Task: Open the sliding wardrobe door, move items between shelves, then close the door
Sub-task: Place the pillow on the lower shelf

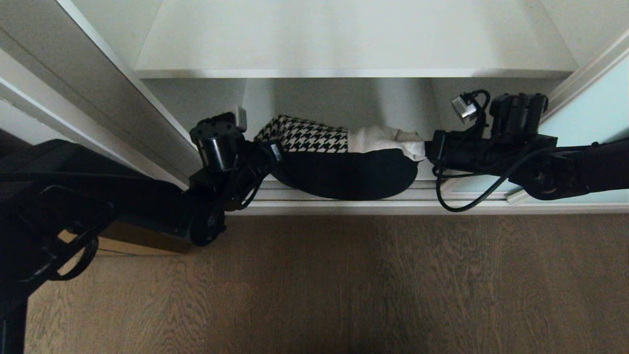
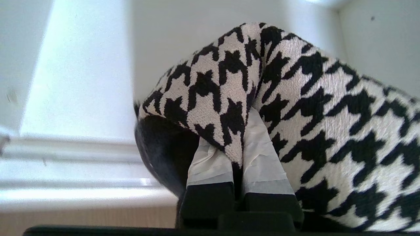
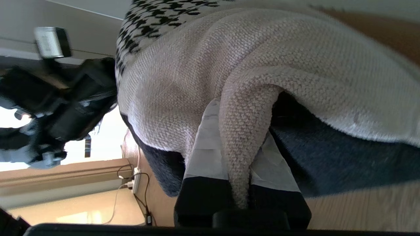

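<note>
One cushion hangs between my grippers, low in the open wardrobe. On the left is its houndstooth part [image 1: 304, 135] [image 2: 328, 98], and its charcoal back [image 1: 344, 172] sags over the bottom rail. The cream part of the same cushion [image 1: 383, 137] [image 3: 262, 49] is on the right. My left gripper [image 1: 272, 150] [image 2: 229, 131] is shut on the cushion's houndstooth corner. A fold of the cushion's cream part is pinched in my right gripper [image 1: 427, 147] [image 3: 242, 124], which is shut. A white shelf [image 1: 344, 73] spans the compartment above it. The aqua sliding wardrobe door [image 1: 599, 113] stands slid to the right.
The wardrobe's bottom track [image 1: 344, 202] runs just under the cushion, with wooden floor [image 1: 344, 285] in front. A grey frame panel [image 1: 98, 98] slants along the left side. A power strip with cables [image 3: 134, 178] lies on the floor in the right wrist view.
</note>
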Available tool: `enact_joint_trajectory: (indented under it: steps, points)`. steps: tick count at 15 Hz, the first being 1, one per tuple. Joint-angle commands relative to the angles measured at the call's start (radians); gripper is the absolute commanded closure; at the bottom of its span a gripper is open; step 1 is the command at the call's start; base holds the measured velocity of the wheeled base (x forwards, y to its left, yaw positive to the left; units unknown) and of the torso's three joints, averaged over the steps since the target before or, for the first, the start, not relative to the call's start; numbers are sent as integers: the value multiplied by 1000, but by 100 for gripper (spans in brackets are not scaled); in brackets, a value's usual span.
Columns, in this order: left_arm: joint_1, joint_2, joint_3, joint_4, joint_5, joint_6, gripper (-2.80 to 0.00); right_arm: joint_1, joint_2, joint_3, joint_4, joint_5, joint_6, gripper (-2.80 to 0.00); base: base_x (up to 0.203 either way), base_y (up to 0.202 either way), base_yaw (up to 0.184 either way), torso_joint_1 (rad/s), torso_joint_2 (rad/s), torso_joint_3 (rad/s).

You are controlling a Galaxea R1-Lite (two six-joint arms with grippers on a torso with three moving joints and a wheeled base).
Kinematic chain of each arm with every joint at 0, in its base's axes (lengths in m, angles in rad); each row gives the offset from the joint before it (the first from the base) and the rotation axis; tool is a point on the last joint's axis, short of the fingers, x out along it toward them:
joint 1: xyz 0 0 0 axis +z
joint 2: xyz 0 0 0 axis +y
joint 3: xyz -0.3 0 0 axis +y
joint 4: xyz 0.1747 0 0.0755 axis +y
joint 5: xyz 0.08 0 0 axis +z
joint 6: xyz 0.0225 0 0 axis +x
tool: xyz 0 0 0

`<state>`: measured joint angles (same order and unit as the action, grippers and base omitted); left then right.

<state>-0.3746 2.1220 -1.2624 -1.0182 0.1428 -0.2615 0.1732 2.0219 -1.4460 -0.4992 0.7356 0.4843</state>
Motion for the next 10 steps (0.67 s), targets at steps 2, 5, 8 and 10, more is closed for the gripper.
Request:
enact_joint_trajectory:
  steps: [2, 5, 8, 10]
  points:
    - [14, 19, -5, -66, 3, 42, 0, -13, 7, -11, -55, 28, 5, 0, 0, 0, 0, 0, 0, 0]
    - [14, -57, -2, -58, 0, 58, 0, -15, -73, 5, -57, 31, 6, 0, 0, 0, 0, 0, 0, 0]
    - [13, -128, -7, -29, 0, 75, 0, -15, -140, 26, -58, 34, 8, 0, 0, 0, 0, 0, 0, 0]
    - [13, -147, -25, 4, -7, 78, 0, -20, -161, 29, -58, 53, 8, 0, 0, 0, 0, 0, 0, 0]
